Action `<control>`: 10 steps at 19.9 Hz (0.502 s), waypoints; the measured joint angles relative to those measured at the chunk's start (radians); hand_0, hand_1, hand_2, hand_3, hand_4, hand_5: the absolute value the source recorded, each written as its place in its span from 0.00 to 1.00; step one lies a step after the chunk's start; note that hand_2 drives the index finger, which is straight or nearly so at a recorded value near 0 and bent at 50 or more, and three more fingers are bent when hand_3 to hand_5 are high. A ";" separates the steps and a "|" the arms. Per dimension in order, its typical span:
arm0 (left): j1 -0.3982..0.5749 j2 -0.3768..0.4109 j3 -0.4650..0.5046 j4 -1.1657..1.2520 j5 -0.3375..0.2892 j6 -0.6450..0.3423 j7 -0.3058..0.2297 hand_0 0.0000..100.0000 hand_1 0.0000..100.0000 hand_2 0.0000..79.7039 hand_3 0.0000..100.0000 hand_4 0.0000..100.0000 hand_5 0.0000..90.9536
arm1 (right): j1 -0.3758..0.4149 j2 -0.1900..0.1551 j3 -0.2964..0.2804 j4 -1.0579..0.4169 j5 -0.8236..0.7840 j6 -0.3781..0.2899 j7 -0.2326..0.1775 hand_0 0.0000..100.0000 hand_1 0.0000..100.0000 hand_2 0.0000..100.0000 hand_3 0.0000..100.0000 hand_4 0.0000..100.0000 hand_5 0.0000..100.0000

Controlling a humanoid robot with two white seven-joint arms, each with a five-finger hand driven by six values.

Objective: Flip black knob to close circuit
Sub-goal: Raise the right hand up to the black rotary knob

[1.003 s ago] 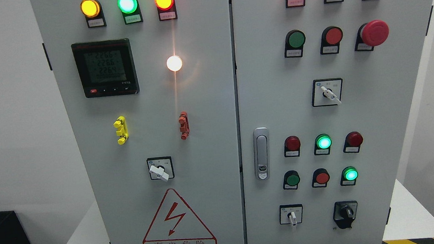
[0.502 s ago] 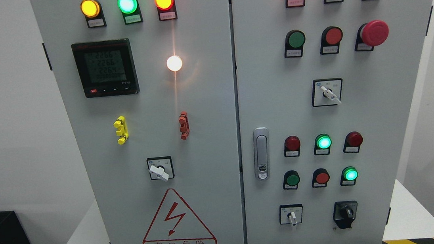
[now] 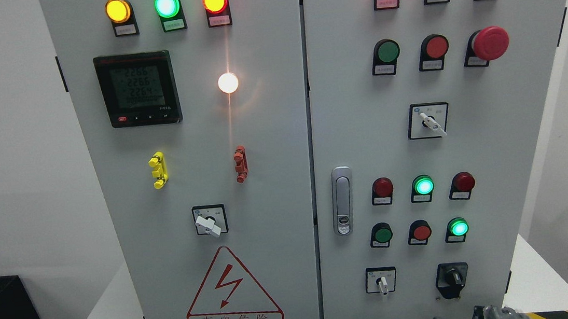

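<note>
The black knob (image 3: 452,279) sits at the lower right of the grey cabinet's right door (image 3: 523,157), on a black plate, with its handle pointing down and to the left. The top of my right hand (image 3: 486,315) pokes up from the bottom edge, just below and slightly right of the knob, not touching it. Most of the hand is cut off by the frame. My left hand is out of view.
A white selector switch (image 3: 382,283) sits left of the knob, with lit green lamps (image 3: 458,228) and push buttons above. A red mushroom stop button (image 3: 490,42) is at the upper right. The door handle (image 3: 342,201) is at the centre. The left door holds a meter (image 3: 137,88).
My right hand has risen into view at the bottom edge below the black knob; it was not visible before. The panel is unchanged.
</note>
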 measured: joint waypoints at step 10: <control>0.000 0.000 0.000 0.000 0.000 0.000 0.000 0.12 0.56 0.00 0.00 0.00 0.00 | -0.042 -0.001 0.009 0.016 0.062 0.016 0.003 0.00 0.05 0.85 1.00 0.96 1.00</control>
